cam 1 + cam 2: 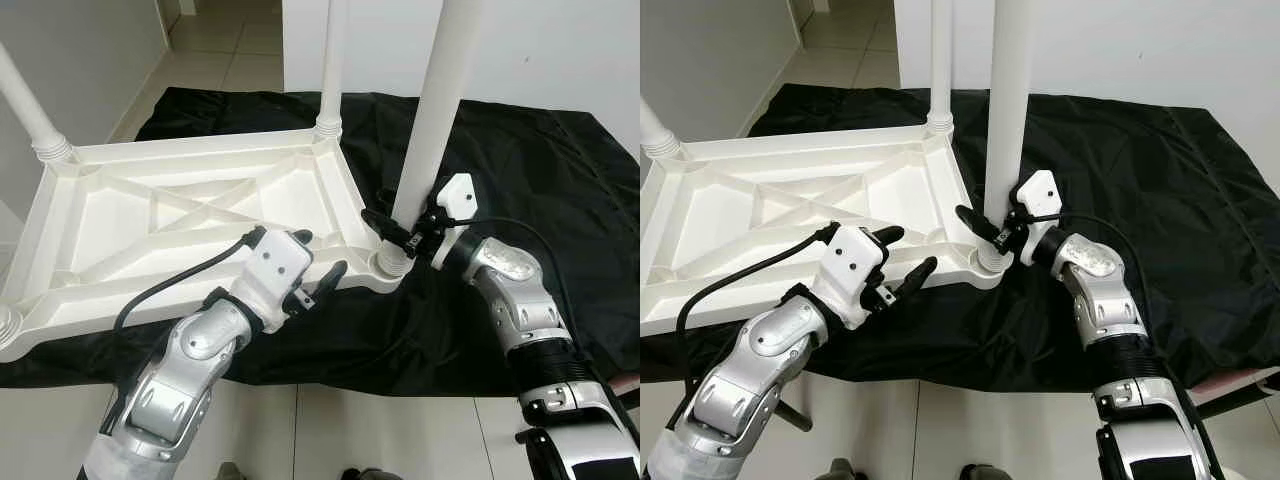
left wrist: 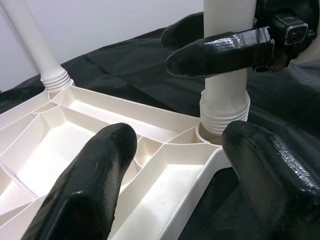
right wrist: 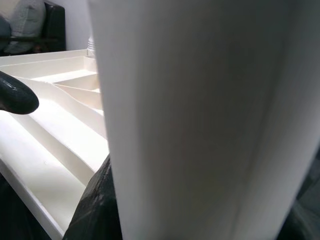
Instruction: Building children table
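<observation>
A white plastic children's table (image 1: 150, 215) lies upside down on a black cloth. Its near right leg (image 1: 430, 130) stands upright in the corner socket (image 2: 224, 112). My right gripper (image 1: 400, 232) is shut on this leg just above the socket, and the leg (image 3: 200, 120) looms close in the right wrist view. My left gripper (image 1: 318, 258) is open and hovers over the table's near rim, a short way left of that socket. Its two fingers (image 2: 90, 175) straddle the rim without touching the leg.
Two more legs stand upright at the far right corner (image 1: 333, 60) and the far left corner (image 1: 30, 110). The black cloth (image 1: 560, 180) spreads wide to the right. Pale tile floor (image 1: 400, 430) lies in front, a white wall behind.
</observation>
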`<state>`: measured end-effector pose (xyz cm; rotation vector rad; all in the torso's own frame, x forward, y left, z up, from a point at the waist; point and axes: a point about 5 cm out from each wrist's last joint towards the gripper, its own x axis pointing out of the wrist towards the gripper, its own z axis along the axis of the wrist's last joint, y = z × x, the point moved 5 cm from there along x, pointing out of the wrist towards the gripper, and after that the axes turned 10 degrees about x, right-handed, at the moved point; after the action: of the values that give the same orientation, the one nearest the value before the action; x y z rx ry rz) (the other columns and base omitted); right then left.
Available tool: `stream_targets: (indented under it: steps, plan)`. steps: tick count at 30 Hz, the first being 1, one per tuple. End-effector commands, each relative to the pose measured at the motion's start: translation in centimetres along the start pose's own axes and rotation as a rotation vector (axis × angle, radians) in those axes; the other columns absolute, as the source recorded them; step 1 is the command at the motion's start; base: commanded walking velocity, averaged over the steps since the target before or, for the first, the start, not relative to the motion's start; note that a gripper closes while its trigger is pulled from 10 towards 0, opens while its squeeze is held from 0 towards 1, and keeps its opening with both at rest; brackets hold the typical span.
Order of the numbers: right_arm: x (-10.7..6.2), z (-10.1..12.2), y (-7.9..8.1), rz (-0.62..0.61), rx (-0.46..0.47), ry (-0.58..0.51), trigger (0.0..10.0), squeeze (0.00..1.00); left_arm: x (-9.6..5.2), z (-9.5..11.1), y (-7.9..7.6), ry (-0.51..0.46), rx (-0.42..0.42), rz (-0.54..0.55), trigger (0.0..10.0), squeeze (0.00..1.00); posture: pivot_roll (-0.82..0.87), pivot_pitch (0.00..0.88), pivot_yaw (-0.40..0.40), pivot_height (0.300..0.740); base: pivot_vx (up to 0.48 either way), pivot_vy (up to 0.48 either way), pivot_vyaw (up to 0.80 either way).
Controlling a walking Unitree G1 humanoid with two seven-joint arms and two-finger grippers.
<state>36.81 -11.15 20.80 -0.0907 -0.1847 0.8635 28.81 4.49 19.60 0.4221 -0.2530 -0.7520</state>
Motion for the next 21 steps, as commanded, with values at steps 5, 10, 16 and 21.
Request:
stream_targets:
  steps: [5, 10, 16, 21]
  plan:
    - [-0.2, -3.5, 1.8, 0.051, 0.021, 0.089, 10.0, 0.0, 0.0, 0.0, -0.5, 0.002, 0.0, -0.02, 10.0, 0.0, -0.01, 0.092, 0.013, 0.74, 0.0, 0.0, 0.0]
    - [0.3, -3.8, 2.6, 0.071, 0.033, 0.087, 10.0, 0.0, 0.0, 0.1, -0.5, 0.002, 0.002, -0.019, 10.0, 0.0, 0.0, 0.093, 0.011, 0.74, 0.0, 0.0, 0.0]
    - [0.6, -4.4, 3.7, 0.095, 0.062, 0.097, 10.0, 0.0, -0.1, 0.1, -0.3, 0.005, 0.001, -0.012, 10.0, 0.0, 0.0, 0.099, 0.008, 0.74, 0.0, 0.0, 0.0]
    - [0.6, -5.0, 2.9, 0.039, 0.179, 0.101, 10.0, 0.0, -0.2, 0.1, -0.3, 0.008, 0.0, -0.009, 10.0, 0.0, 0.0, 0.104, 0.01, 0.74, 0.0, 0.0, 0.0]
